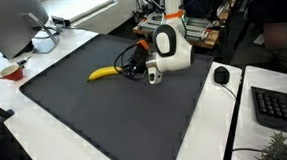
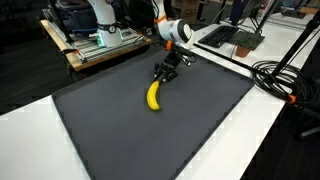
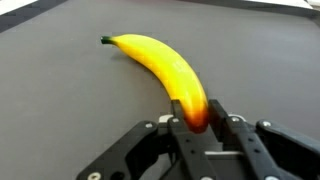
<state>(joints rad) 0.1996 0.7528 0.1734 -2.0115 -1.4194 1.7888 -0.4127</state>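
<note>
A yellow banana (image 3: 155, 62) lies on the dark grey mat (image 3: 60, 110). It also shows in both exterior views (image 1: 104, 73) (image 2: 154, 96). My gripper (image 3: 195, 115) is shut on one end of the banana, its two black fingers pressing each side of that end. In an exterior view my gripper (image 1: 131, 69) reaches down low to the mat from the white arm. In an exterior view my gripper (image 2: 163, 76) sits at the banana's far end. The banana's stem end points away from the gripper.
A red mug (image 1: 12, 71) and a white object (image 1: 44, 41) stand on the white table beside the mat. A black mouse (image 1: 221, 74) and keyboard (image 1: 280, 107) lie beyond the mat's edge. Black cables (image 2: 280, 75) run over the white table.
</note>
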